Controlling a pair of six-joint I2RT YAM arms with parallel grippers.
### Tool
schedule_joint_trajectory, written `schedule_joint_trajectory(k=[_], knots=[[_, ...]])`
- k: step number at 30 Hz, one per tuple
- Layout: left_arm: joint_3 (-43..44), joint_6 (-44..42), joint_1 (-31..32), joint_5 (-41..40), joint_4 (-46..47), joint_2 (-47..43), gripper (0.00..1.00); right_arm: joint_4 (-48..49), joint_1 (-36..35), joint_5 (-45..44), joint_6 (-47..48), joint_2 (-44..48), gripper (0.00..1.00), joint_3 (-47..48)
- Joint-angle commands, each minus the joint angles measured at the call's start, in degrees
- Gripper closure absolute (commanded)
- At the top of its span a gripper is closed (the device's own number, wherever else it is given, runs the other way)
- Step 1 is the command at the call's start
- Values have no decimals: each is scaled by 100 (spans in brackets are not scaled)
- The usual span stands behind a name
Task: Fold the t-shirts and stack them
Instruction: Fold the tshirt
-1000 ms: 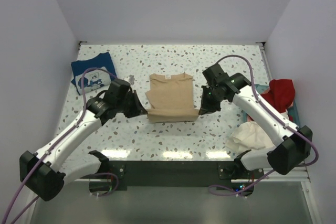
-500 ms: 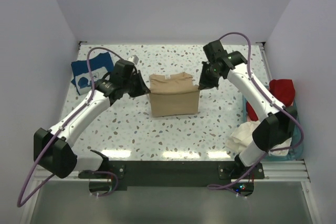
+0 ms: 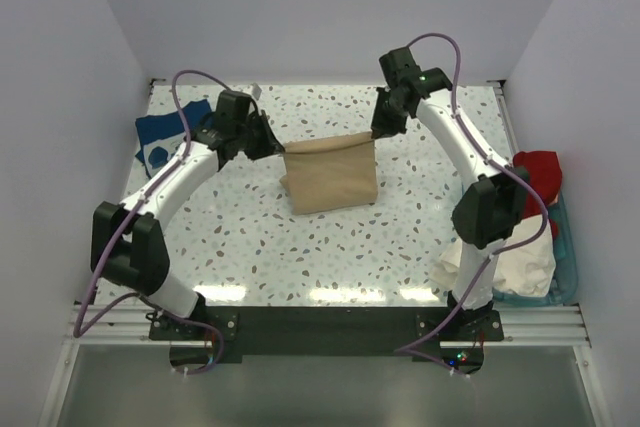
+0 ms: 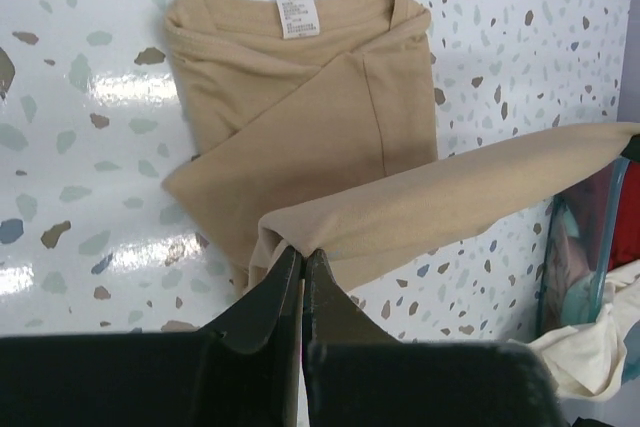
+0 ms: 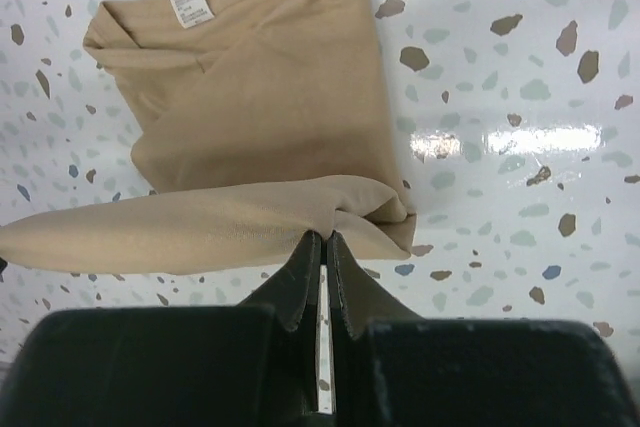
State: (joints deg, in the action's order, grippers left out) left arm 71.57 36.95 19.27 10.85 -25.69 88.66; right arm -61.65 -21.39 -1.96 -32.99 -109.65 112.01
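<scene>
Tan-beige cloth takes up the middle of the worktop (image 3: pixel 400 227): the tan t-shirt (image 3: pixel 330 172) lies there with its sides folded in to a narrow rectangle. Our wrist views show soft creases across it and a small white label (image 4: pixel 297 15) inside the collar. We see its hem end raised off the surface and stretched taut between the two arms, hanging over the flat part. The left gripper (image 4: pixel 302 255) has its jaws pressed together on the left corner of that hem, and the right gripper (image 5: pixel 325 239) pinches the right corner the same way. The navy t-shirt (image 3: pixel 160 137) with a white print lies at the far left of the worktop. The red t-shirt (image 3: pixel 540 169) and the cream-white t-shirt (image 3: pixel 500 265) sit heaped at the teal basket (image 3: pixel 568 247) on the right.
</scene>
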Motion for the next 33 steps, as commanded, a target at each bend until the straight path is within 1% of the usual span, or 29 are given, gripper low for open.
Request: schedule_joint_trajectory(k=[1,5,14,19,27,32,33], knots=[[322,-232,-265,197,424,238,100,74,143,-261,223,-267,100,549],[620,-337,-415,435,486,818,100,83,188,-261,319,-785,100,866],[999,-487,-714,479,706,1697,100,188,284,-244,381,-1577,100,1455],[1315,-768,-766,488,530,2242,100,144,310,-191,381,-1893,100,1754],[1702,-970,-810,84,311,2568,100,144,328,-130,381,-2289,100,1983],[2062,-1093,-828,224,337,2911,100,179,328,-121,355,-2491,100,2229],[2097,-1085,-828,216,363,2946,88,179,337,-129,355,-2587,95,2377]])
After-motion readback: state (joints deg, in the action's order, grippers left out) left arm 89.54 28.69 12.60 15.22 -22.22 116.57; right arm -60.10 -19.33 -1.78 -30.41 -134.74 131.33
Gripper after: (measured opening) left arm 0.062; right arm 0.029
